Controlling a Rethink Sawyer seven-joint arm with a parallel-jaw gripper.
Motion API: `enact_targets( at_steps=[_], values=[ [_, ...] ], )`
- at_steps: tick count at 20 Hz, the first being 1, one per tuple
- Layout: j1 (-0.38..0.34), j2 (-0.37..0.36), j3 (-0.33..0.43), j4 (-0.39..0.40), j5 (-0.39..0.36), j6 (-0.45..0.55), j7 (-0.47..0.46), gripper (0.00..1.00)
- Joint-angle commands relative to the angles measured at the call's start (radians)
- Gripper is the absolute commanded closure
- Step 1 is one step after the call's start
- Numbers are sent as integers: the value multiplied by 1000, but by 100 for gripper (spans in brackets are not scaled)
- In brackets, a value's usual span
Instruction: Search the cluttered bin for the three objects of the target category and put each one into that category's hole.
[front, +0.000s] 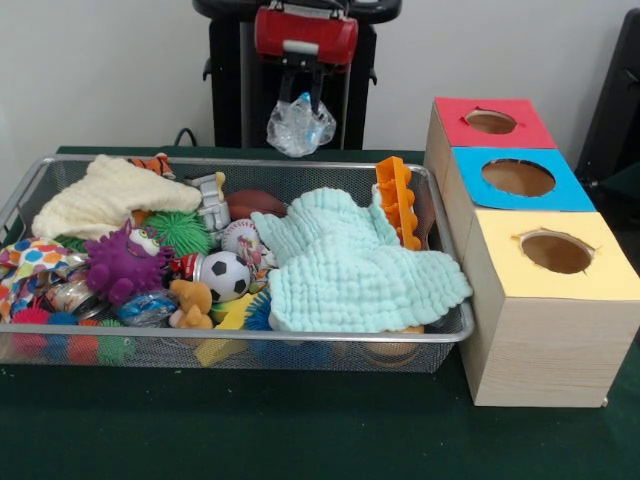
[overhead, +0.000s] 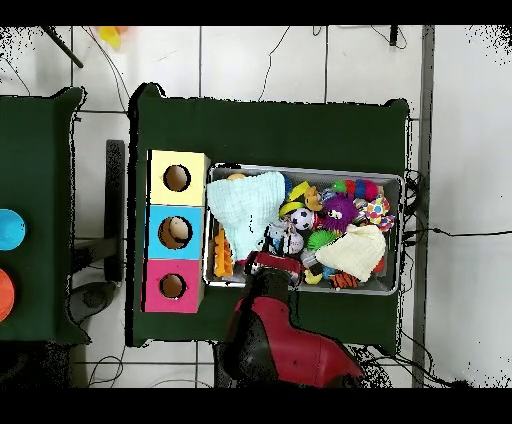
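Observation:
The wire mesh bin (front: 250, 340) stands on the green table, packed with toys and cloths; it also shows in the overhead view (overhead: 400, 232). The blue-topped box's hole (front: 517, 177) lies to the bin's right, between the red and yellow tops, and shows in the overhead view (overhead: 175, 232). My gripper (front: 303, 100) hangs above the bin's far rim. It is shut on a crumpled clear plastic thing (front: 300, 128), which is lifted clear of the clutter. In the overhead view the gripper (overhead: 270, 262) sits over the bin's edge nearest the robot's base.
A mint cloth (front: 350, 265) covers the bin's right half and a cream cloth (front: 105, 195) its far left. A purple spiky toy (front: 125, 262), a small soccer ball (front: 224, 275) and an orange plastic toy (front: 398, 200) lie among the clutter. The red-topped hole (front: 490, 121) and yellow-topped hole (front: 556, 252) flank the blue one.

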Motion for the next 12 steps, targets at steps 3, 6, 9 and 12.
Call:
enact_targets(
  at_steps=[3, 6, 9, 12],
  values=[
    [58, -68, 80, 45, 116, 113, 273, 100],
    [85, -80, 83, 52, 147, 129, 278, 100],
    [119, -83, 81, 56, 188, 135, 282, 100],
    [153, -81, 76, 58, 225, 132, 286, 100]
  ],
)
